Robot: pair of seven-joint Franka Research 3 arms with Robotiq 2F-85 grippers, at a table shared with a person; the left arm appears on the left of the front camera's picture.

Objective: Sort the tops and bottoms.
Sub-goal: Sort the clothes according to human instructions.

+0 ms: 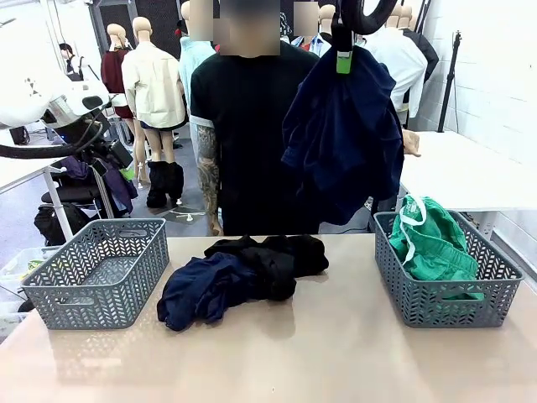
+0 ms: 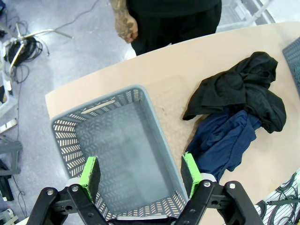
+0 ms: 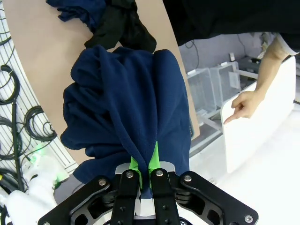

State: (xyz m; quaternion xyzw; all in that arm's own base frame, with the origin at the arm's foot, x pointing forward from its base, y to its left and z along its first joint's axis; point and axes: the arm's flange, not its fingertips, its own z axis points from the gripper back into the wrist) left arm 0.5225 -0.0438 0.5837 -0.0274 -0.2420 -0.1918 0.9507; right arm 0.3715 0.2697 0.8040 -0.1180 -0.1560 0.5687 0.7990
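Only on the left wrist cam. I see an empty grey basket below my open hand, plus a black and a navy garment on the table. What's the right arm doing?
Observer: The right hand is shut on a navy garment, which hangs in the air right of centre.
Operator: Other basket, anything in it?
Observer: Yes. The right basket holds the green bottoms.
Operator: Person touching the lifted piece?
Observer: No. The person's hand is out beside it, index finger pointing, apart from the cloth.
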